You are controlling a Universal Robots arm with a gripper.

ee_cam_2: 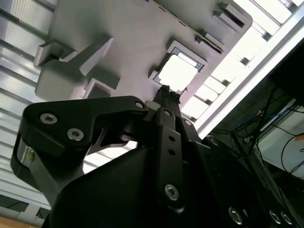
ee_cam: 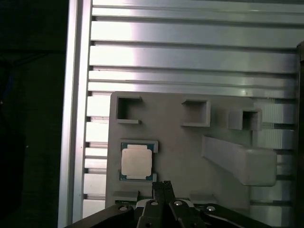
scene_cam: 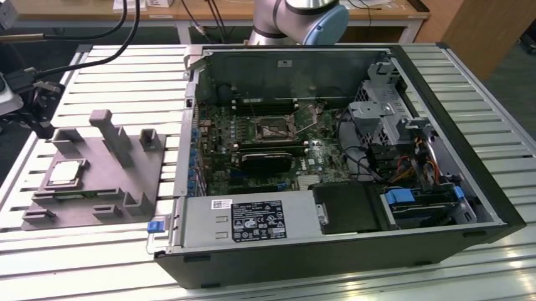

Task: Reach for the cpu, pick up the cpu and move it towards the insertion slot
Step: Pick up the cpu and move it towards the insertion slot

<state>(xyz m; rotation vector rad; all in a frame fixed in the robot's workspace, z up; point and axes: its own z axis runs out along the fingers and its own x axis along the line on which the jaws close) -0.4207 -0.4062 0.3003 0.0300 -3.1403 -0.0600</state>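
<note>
The cpu [scene_cam: 66,173] lies flat in a recess of the grey fixture plate [scene_cam: 125,175], at the exterior view's left, silver top up with a thin green rim. Both wrist views show it as well: cpu [ee_cam: 137,162], cpu [ee_cam_2: 178,72]. My gripper [ee_cam: 164,184] hovers above the plate just beside the chip, its two black fingers pressed together with nothing between them; the tips [ee_cam_2: 164,89] stand apart from the cpu. The insertion slot [scene_cam: 272,129] is the square metal-framed socket on the motherboard inside the open case.
The open computer case [scene_cam: 435,125] fills the middle and the exterior view's right, with a power supply [scene_cam: 251,222] along its near side. Upright grey blocks [scene_cam: 109,135] rise from the fixture plate. The arm's black wrist end [scene_cam: 24,103] hangs at the left edge.
</note>
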